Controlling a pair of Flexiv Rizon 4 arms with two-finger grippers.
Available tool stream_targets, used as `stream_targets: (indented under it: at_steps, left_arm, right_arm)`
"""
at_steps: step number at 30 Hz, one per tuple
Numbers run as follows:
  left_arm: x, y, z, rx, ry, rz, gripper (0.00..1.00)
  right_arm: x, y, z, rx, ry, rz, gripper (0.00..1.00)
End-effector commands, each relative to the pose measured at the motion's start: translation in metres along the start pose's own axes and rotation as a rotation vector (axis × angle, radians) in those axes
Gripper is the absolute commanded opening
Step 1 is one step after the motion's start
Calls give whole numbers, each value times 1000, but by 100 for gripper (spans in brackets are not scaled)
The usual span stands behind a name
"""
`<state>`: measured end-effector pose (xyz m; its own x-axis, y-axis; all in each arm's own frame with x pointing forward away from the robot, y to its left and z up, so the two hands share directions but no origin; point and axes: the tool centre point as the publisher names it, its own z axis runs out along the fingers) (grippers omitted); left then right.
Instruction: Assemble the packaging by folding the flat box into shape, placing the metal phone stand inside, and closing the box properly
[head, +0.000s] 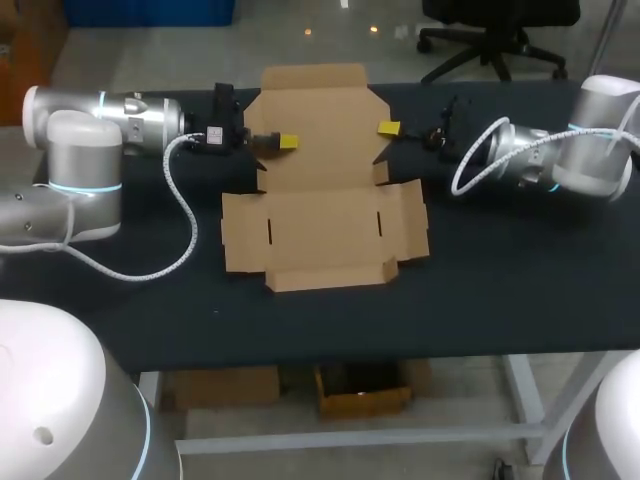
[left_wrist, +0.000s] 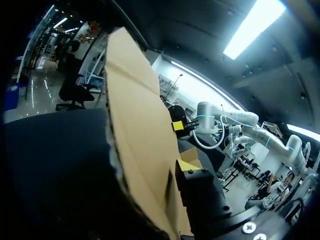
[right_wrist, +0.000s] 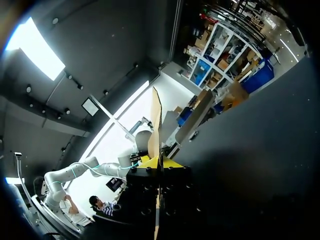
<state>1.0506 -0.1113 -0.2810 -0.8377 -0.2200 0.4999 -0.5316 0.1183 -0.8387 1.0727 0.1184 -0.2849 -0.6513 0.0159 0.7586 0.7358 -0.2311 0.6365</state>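
**Item 1. Flat brown cardboard box blank (head: 325, 235).** It lies unfolded at the middle of the dark worktop (head: 520, 270), with its creases and slots in plain sight and the rear panel raised. The wide front section, with its side flaps, sits nearer the robot. The narrower rear panel (head: 322, 125) reaches toward the far edge.

**Item 2. Left gripper (head: 284, 142).** It sits at the left edge of the rear panel, with a yellow tip over the cardboard. In the left wrist view the sheet runs close along the gripper and hides its far side, so I cannot tell the finger state.

**Item 3. Right gripper (head: 390, 128).** It sits at the right edge of the same panel, opposite the left gripper. In the right wrist view the sheet shows edge-on between the 2 yellow fingers (right_wrist: 171, 163). They stand narrow, 1 on each face, and hold the cardboard.

**Item 4. Metal phone stand.** It is not in view in any of the 3 pictures, and its position is unknown.

**Step in hand (judgement).** This appears to be step 1 of 3, the folding, at its very start. Nothing is fully folded, loaded or closed.

**Next move (judgement).**
- Both arms should keep raising the rear panel together about its crease, at an even pace, so the thin sheet neither twists nor tears.
- The front section needs to keep flat on the worktop. It carries no weight, so it may slide or lift.
- The side walls and flaps come after that, before the stand goes in.
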Motion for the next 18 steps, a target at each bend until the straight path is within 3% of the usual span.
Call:
stream_targets:
  at_steps: [1, 9, 18]
  left_arm:
    - [-4, 0, 0, 1, 11, 1, 29]
    - [-5, 1, 1, 4, 19, -2, 25]
    - [-5, 1, 0, 3, 24, -1, 0]
  right_arm:
    - [-3, 0, -2, -5, 13, -1, 0]
    - [-3, 0, -1, -6, 16, 0, 0]
    - [-3, 1, -1, -7, 18, 0, 0]
